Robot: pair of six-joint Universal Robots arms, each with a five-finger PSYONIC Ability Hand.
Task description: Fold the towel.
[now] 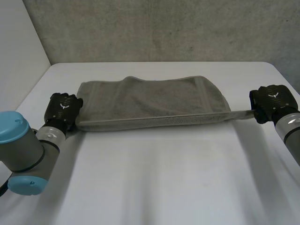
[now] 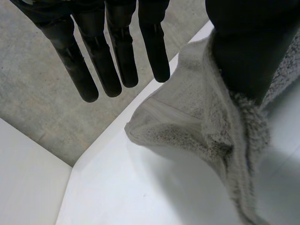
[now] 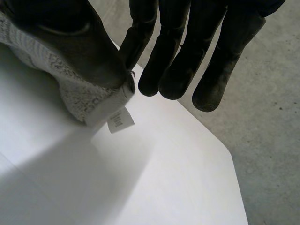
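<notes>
Fingers (image 3: 176, 56) of the right hand (image 1: 273, 101) hang nearly straight, the first fingertip meeting the thumb (image 3: 70, 42) on the towel (image 1: 150, 101). The towel's right near corner is pinched between them, and a small white label (image 3: 119, 120) dangles just below the pinch. Left hand (image 1: 63, 108): its fingers (image 2: 117, 51) are straight, a little spread and clear of the cloth. Only its thumb (image 2: 253, 47) lies against the bunched left near corner, and whether it really pins the cloth can't be told.

The towel is grey, folded over and lying across the far middle of the white desk (image 1: 154, 178), between the two hands. Its near edge is drawn fairly straight from hand to hand, and the right end is pulled out into a thin strip reaching the right hand. The left corner is rumpled and partly lifted by the thumb. Both grey arms come in from the near side, one at each end of the towel. A concrete wall (image 1: 164, 28) stands behind the desk.
</notes>
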